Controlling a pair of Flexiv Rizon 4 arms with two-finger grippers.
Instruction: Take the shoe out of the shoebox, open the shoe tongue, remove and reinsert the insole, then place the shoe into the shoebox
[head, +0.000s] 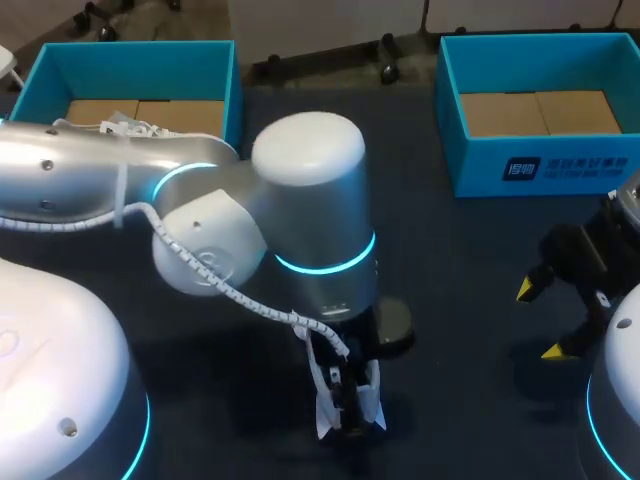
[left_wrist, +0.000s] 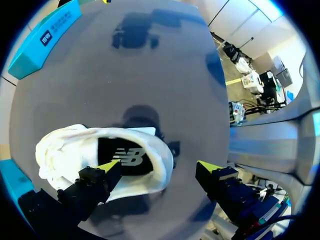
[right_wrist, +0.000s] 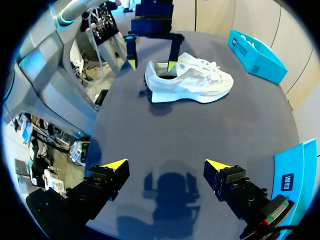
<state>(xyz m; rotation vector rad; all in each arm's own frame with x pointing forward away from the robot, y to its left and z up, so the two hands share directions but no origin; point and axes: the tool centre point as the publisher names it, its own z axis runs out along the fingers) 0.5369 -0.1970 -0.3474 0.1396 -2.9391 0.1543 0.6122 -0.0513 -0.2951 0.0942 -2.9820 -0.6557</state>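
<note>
A white shoe (right_wrist: 192, 82) lies on its sole on the dark table, its black insole (left_wrist: 125, 159) showing through the opening. In the head view my left arm hides most of the shoe (head: 322, 408). My left gripper (left_wrist: 159, 167) hangs open over the heel, one fingertip (left_wrist: 107, 166) above the insole and the other beyond the heel collar. In the right wrist view the left gripper (right_wrist: 151, 65) stands over the same heel. My right gripper (head: 540, 320) (right_wrist: 166, 165) is open and holds nothing, low over bare table well to the right of the shoe.
A blue shoebox (head: 225, 75) stands at the back left with another white laced shoe (head: 125, 128) in it. A second blue shoebox (head: 450, 120) stands at the back right, showing only its cardboard floor. Bare table (head: 450, 300) lies between the grippers.
</note>
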